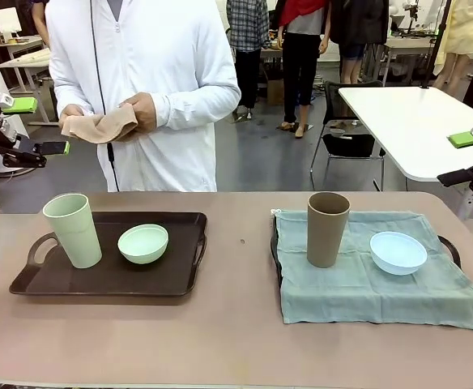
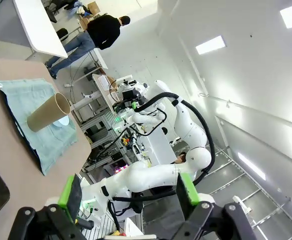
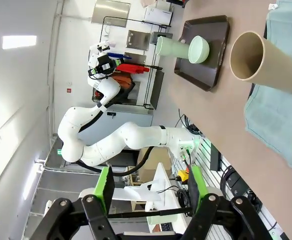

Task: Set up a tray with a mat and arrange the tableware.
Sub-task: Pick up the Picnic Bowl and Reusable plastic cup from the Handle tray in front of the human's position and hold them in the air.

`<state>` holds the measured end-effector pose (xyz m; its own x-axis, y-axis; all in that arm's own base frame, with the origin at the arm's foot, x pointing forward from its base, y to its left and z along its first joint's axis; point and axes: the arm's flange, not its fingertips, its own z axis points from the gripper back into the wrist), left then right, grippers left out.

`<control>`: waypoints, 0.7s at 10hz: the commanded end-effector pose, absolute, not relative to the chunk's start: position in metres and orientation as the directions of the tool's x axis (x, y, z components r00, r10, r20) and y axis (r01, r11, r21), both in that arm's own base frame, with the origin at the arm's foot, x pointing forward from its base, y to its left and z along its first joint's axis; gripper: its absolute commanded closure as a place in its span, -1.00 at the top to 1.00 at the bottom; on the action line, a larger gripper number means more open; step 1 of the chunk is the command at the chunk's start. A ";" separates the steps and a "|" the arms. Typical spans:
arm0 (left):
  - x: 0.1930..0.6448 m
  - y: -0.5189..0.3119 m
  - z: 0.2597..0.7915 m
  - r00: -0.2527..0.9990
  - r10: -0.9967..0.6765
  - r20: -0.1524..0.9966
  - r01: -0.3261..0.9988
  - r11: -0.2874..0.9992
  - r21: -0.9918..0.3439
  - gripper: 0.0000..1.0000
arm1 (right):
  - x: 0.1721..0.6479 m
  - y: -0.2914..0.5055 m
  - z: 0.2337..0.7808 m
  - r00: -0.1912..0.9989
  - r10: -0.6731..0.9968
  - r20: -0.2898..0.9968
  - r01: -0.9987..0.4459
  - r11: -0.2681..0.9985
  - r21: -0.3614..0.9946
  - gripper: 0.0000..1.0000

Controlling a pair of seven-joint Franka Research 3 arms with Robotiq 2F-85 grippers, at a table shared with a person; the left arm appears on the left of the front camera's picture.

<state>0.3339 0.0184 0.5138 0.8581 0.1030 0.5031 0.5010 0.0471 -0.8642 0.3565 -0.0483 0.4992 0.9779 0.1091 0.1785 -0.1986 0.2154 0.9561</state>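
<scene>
right tray [image 1: 452, 248] looks set; left tray [image 1: 74, 280] holds pale green cup [image 1: 73, 229] and mint bowl [image 1: 143, 243], matless. the person [image 1: 165, 89] grips a tan mat [image 1: 99, 126]. left gripper [image 2: 129, 190] and right gripper [image 3: 150, 187] gape empty, so we likely clear that tray next.

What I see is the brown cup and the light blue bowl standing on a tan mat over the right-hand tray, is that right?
Not quite: the mat under the brown cup and the light blue bowl is dull blue-green, not tan, as the front view shows. The tan cloth is in the person's hands. The mat does lie over the right-hand tray.
</scene>
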 end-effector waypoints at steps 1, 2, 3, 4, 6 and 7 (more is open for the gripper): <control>0.334 0.018 0.516 0.857 0.118 0.502 0.501 0.033 -0.865 1.00 | 0.358 -0.050 0.500 0.980 0.111 0.164 -0.186 0.234 0.954 0.56; 0.334 0.018 0.516 0.857 0.118 0.502 0.501 0.033 -0.865 1.00 | 0.358 -0.050 0.500 0.980 0.111 0.164 -0.186 0.234 0.954 0.56; 0.334 0.018 0.516 0.857 0.118 0.502 0.501 0.033 -0.865 1.00 | 0.358 -0.050 0.500 0.980 0.111 0.164 -0.186 0.234 0.954 0.56; 0.334 0.018 0.516 0.857 0.118 0.502 0.501 0.033 -0.865 1.00 | 0.358 -0.050 0.500 0.980 0.111 0.164 -0.186 0.234 0.954 0.56; 0.334 0.018 0.516 0.857 0.118 0.502 0.501 0.033 -0.865 1.00 | 0.358 -0.050 0.500 0.980 0.111 0.164 -0.186 0.234 0.954 0.56; 0.334 0.018 0.516 0.857 0.118 0.502 0.501 0.033 -0.865 1.00 | 0.358 -0.050 0.500 0.980 0.111 0.164 -0.186 0.234 0.954 0.56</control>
<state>0.3340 0.0181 0.5138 0.8581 0.1026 0.5030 0.5009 0.0473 -0.8642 0.3565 -0.0483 0.4992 0.9779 0.1089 0.1785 -0.1985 0.2154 0.9561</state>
